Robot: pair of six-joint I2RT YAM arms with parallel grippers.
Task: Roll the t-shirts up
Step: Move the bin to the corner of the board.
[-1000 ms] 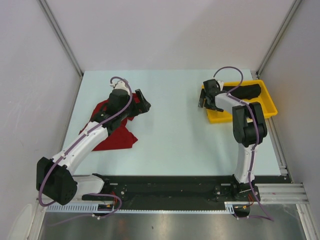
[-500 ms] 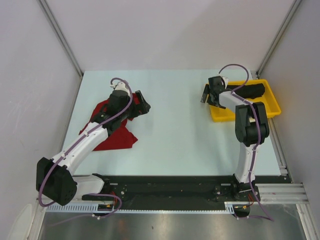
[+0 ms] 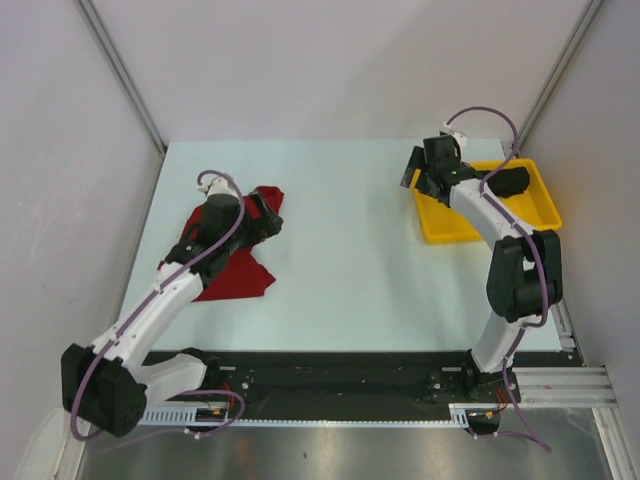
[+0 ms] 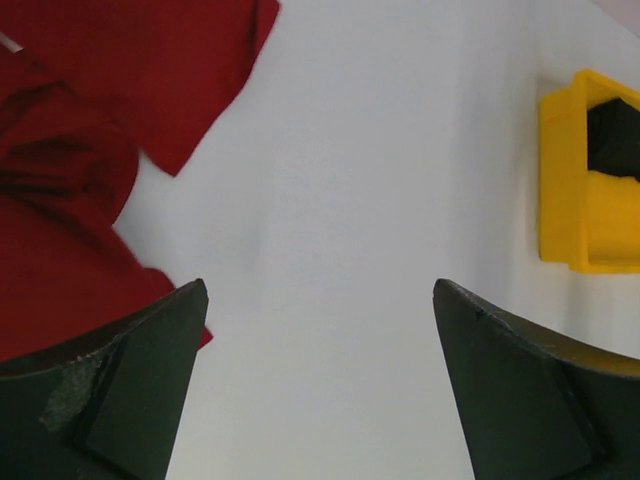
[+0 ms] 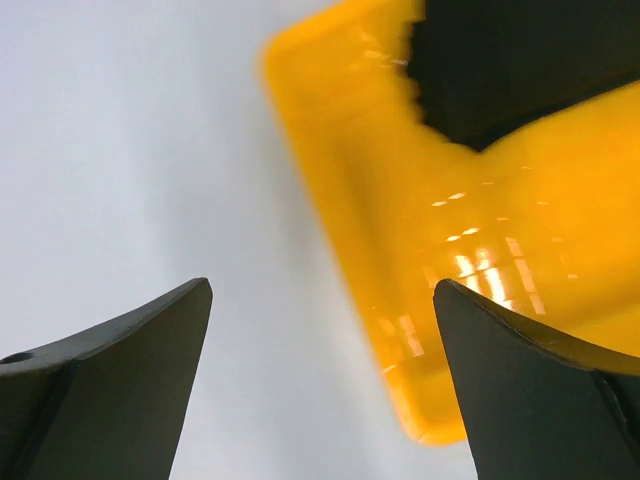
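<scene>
**A:** Over the left half of the worktop [image 3: 340, 280], how does the left gripper [image 4: 318, 292] stand?

**B:** Its fingers are spread wide with nothing between them. Bare worktop shows in the gap, and the red t-shirt [image 4: 60, 150] lies just beside it on its left.

**A:** And how does that shirt lie?

**B:** It lies loose and creased near the left edge, with one sleeve spread flat. It is not rolled.

**A:** What about the right gripper [image 5: 320, 292]?

**B:** It is released too, wide and empty. It hangs over the left rim of the yellow tray [image 5: 400, 200], which sits at the far right corner of the worktop.

**A:** Where is the black t-shirt [image 5: 520, 60]?

**B:** It is inside the tray, bunched along the far side. I cannot tell whether it is rolled, because the wrist view is blurred.
</scene>
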